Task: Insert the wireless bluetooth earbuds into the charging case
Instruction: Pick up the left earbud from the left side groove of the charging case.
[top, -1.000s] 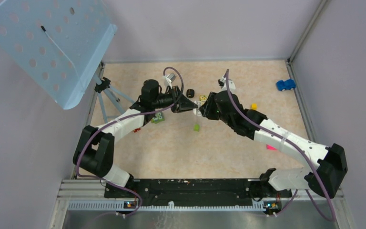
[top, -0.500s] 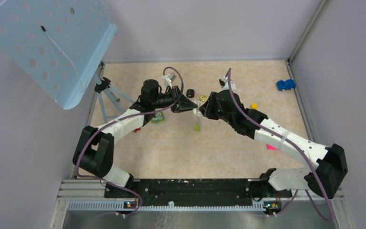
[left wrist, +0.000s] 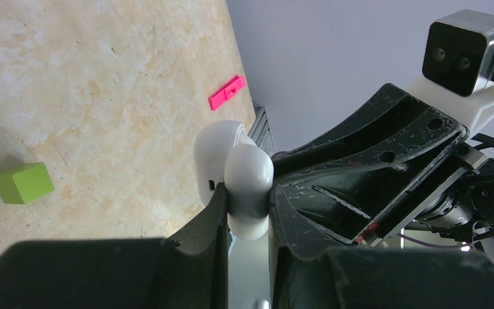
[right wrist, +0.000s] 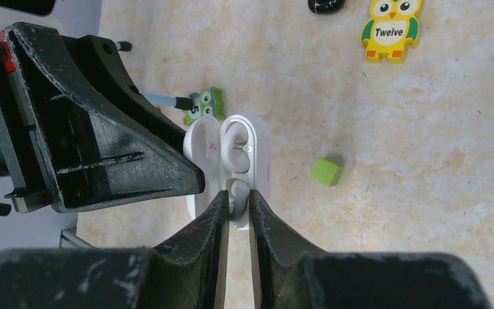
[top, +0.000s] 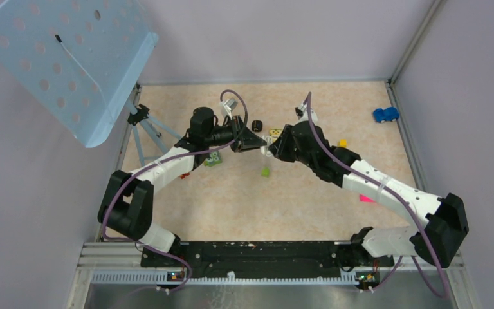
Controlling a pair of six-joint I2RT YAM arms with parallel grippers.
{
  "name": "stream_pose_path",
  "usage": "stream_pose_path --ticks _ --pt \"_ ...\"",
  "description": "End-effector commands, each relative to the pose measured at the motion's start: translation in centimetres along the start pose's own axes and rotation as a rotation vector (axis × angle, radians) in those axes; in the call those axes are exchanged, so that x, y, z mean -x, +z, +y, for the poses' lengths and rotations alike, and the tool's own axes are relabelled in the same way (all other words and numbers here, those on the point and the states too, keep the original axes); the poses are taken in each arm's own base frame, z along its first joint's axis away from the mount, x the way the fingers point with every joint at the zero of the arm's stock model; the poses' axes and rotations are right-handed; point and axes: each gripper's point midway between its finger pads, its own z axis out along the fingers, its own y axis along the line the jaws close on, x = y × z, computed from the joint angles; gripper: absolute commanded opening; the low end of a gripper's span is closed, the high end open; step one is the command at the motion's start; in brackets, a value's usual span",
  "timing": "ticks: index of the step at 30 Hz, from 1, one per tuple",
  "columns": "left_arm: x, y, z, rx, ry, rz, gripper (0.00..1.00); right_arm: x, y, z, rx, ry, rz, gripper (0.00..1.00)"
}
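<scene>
You've got pale lavender walls (top: 264, 38) on 3 sides, alu corner post (top: 413, 42) back R. Tabletop (top: 231, 206) beige, marbled, evenly lit. Light-blue perforated panel (top: 58, 64) tilted at upper L, over small tripod (top: 143, 119) by L wall. Metal rail (top: 264, 278) w/ toothed strip runs along near edge.

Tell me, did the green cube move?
No. The green cube lies in the same spot, just as far below and left of the blue car as before.
</scene>
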Motion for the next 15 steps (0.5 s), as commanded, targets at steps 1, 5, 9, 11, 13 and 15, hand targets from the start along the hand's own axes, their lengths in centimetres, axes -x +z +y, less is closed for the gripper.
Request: stream_pose_path --ticks 1,5,9,11,13,15 --pt "0.8 -0.6 -3.6 -0.085 0.114 -0.025 0.0 0.4 0.3 -0.1 0.006 0.021 -0.014 0.14" --pt "0.8 -0.7 -3.7 -0.088 0.119 -0.027 0.0 0.6 0.1 -0.1 0.011 0.03 -0.023 0.03" --pt "0.8 -0.7 -3.6 -0.085 0.117 -0.027 0.0 1.1 -0.3 0.1 0.022 0.037 -0.041 0.0" --pt "0.7 -0.7 -3.5 -0.081 0.114 -0.028 0.0 1.3 -0.5 0.2 0.027 0.039 -0.051 0.0" --pt "0.8 -0.7 -3.4 -0.078 0.111 -0.029 0.0 1.5 -0.7 0.1 0.026 0.038 -0.061 0.0" --pt "0.8 -0.7 -3.4 -0.078 0.11 -0.03 0.0 1.9 -0.9 0.1 0.027 0.03 -0.076 0.0"
